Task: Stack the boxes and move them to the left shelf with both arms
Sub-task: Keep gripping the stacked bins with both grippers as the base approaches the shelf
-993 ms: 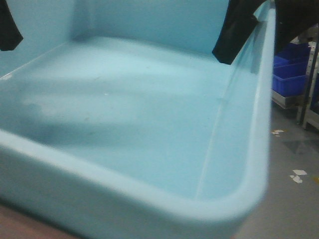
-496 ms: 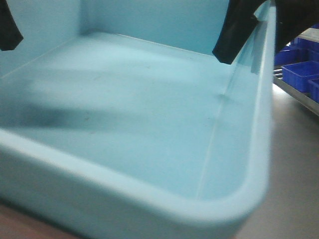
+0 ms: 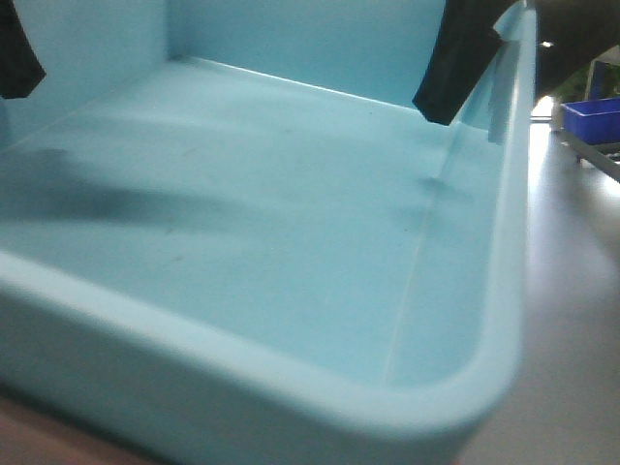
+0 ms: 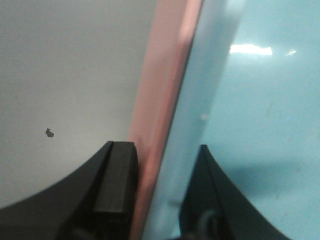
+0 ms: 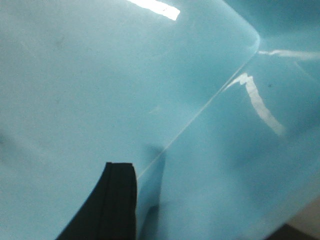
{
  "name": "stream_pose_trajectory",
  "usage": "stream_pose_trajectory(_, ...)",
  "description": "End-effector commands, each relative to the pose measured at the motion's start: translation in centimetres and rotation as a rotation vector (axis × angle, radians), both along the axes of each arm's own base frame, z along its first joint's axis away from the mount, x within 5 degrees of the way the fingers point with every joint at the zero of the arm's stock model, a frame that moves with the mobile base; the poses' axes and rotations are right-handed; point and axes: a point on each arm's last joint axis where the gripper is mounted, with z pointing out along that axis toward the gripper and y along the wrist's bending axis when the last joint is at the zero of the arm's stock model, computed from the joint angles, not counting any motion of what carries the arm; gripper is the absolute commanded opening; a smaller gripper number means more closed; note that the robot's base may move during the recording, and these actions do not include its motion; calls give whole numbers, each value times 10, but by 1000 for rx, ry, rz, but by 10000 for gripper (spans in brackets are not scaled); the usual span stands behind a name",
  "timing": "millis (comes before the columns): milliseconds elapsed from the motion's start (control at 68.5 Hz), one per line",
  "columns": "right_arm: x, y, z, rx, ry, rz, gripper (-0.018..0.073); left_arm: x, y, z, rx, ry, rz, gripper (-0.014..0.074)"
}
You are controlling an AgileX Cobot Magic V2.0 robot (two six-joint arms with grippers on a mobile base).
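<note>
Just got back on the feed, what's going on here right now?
The turquoise bin sits nested inside the pink bin, and both arms are at the stack. The left gripper clamps the two walls together, with one finger outside the pink and one inside the turquoise. The right gripper is at the opposite wall. Only one of its fingers shows, so its grip is unclear. The turquoise bin is empty.

Smooth turquoise-blue plastic bin [image 3: 506,242] walling off the foreground, grey floor [image 3: 572,291] lying open rightward, dark blue crate [image 3: 591,118] standing beyond.
</note>
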Motion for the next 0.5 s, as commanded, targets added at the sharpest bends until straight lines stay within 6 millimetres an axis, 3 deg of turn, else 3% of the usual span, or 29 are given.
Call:
stream_pose_trajectory(0,4,4,30,106,-208,31,60,-12,-15,28,-210,-66,-92,-3)
stream_pose_trajectory(482,4,4,30,106,-208,31,60,-12,-15,28,-210,-66,-92,-3)
